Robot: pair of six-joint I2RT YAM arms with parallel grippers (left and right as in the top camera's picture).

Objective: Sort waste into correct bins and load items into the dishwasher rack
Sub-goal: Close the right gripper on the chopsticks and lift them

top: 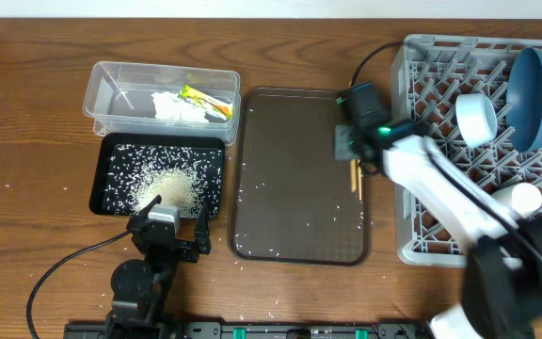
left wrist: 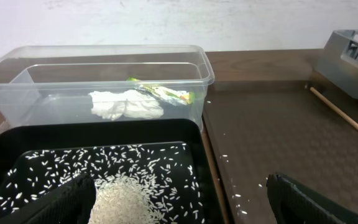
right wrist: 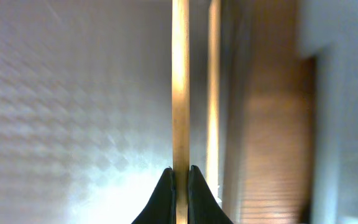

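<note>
Pinching one of the chopsticks point(right wrist: 180, 87) at their very tips, the right jaws are closed over the right side of the brown serving tray point(top: 290, 169). They sit just beside the dishwasher rack point(top: 420, 71), which fills the far-right corner of the surface point(top: 26, 113). A second stick point(right wrist: 214, 93) runs alongside the held one and looks to lie outside the grip.

The left jaws stand wide apart and empty by the near edge of the surface, at the near side of the black tray point(top: 102, 193) with its heap of rice point(top: 169, 188). Beyond it, the clear tub point(top: 111, 80) holds the napkin point(top: 172, 106) and the wrapper point(top: 205, 97).

The hold is the main risk. A thin round stick caught only at the tips could swivel or slide out on the way to the rack. If only one stick is taken, the other would be left on the tray. Once over the rack, a loose stick could drop through the lattice or catch on the dark blue dish point(top: 537, 94) standing there.

Much is unclear. From overhead the right wrist covers the jaws and most of the chopsticks, and the arm is smeared with blur. The right wrist view is soft, but the held stick is lifted off the tray. The two pale vessels in the rack are too indistinct to name. The left wrist view does show its own fingertips.
</note>
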